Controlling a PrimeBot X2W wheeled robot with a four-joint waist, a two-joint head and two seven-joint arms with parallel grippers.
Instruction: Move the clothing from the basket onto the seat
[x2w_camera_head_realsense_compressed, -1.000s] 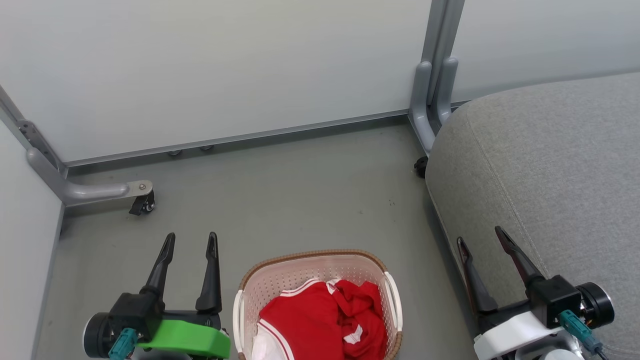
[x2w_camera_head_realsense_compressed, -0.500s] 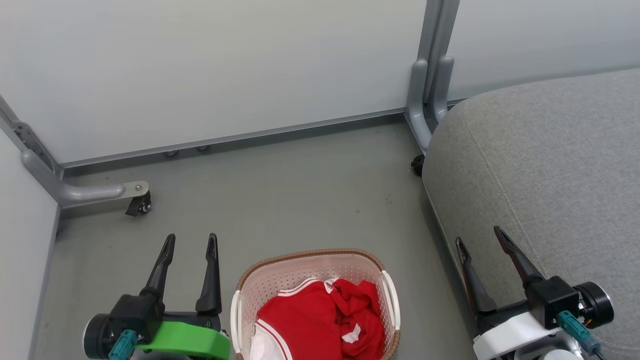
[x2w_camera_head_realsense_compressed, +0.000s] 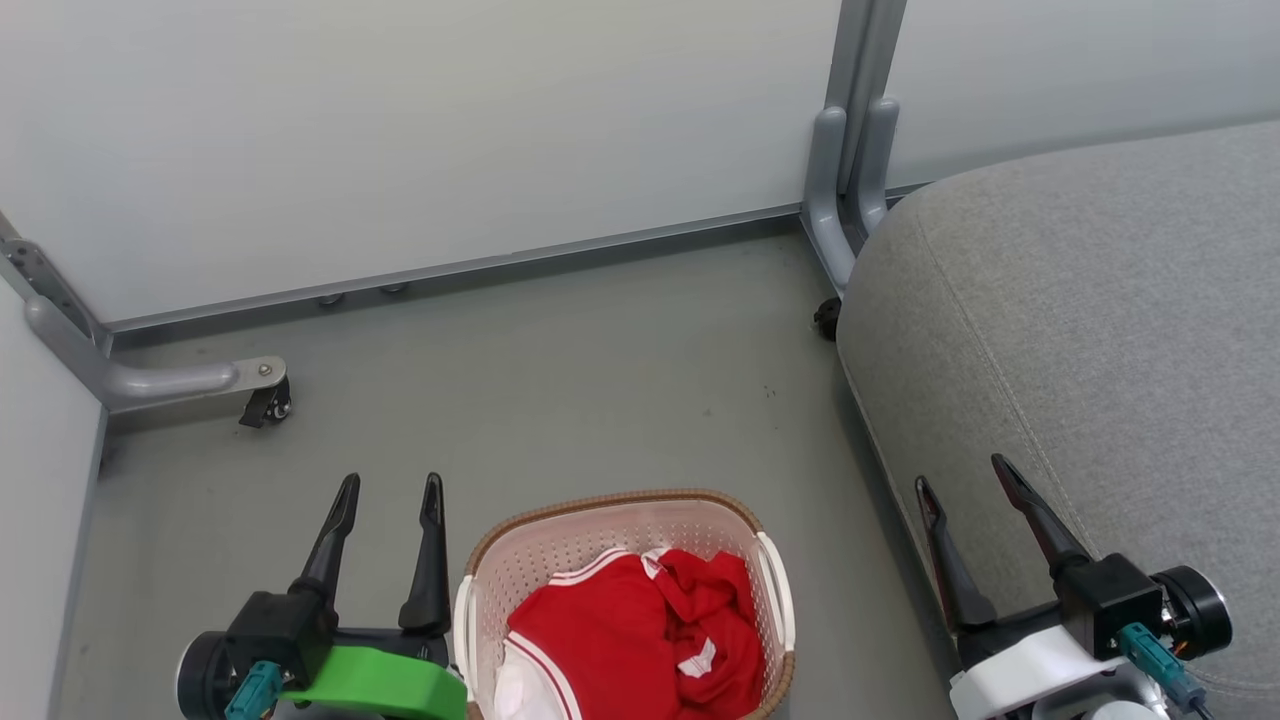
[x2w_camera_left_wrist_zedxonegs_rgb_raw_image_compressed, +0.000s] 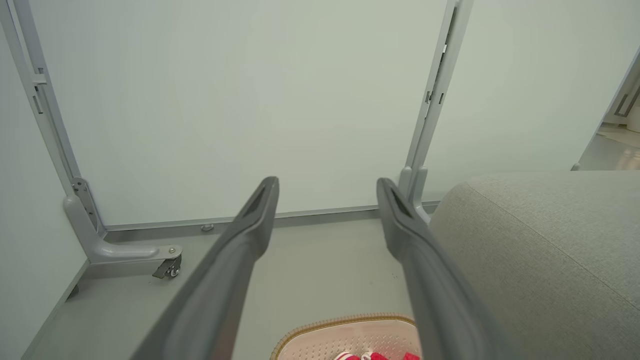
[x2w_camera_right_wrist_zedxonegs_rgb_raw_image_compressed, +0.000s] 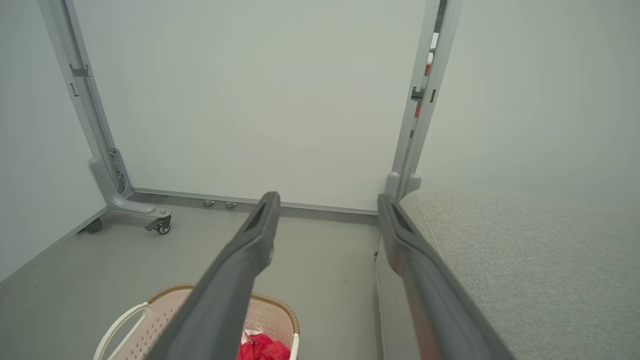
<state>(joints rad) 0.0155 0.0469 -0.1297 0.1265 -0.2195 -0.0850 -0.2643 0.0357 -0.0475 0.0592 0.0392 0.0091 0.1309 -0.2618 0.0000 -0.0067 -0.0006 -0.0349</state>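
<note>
The cream basket (x2w_camera_head_realsense_compressed: 480, 560) with a brown rim stands on the floor at the bottom centre of the head view, and red clothing (x2w_camera_head_realsense_compressed: 620, 640) with white trim lies bunched inside it. My left gripper (x2w_camera_head_realsense_compressed: 390, 488) hovers just left of the basket, open and empty. Over the left edge of the grey seat (x2w_camera_head_realsense_compressed: 1080, 320), my right gripper (x2w_camera_head_realsense_compressed: 958, 473) is open too, holding nothing. The left wrist view catches the basket rim (x2w_camera_left_wrist_zedxonegs_rgb_raw_image_compressed: 345, 320) below the left gripper (x2w_camera_left_wrist_zedxonegs_rgb_raw_image_compressed: 327, 185). In the right wrist view the basket (x2w_camera_right_wrist_zedxonegs_rgb_raw_image_compressed: 160, 312) and clothing (x2w_camera_right_wrist_zedxonegs_rgb_raw_image_compressed: 262, 347) lie low, beside the seat (x2w_camera_right_wrist_zedxonegs_rgb_raw_image_compressed: 525, 260).
White partition panels close off the back and left, standing on grey feet with castors (x2w_camera_head_realsense_compressed: 262, 405). A grey post (x2w_camera_head_realsense_compressed: 848, 200) rises by the seat's far corner. Bare grey floor (x2w_camera_head_realsense_compressed: 560, 380) stretches between the basket and the panels.
The head camera has shifted, sliding the whole scene slightly left and up. Both grippers stay open in much the same places relative to the basket and seat.
</note>
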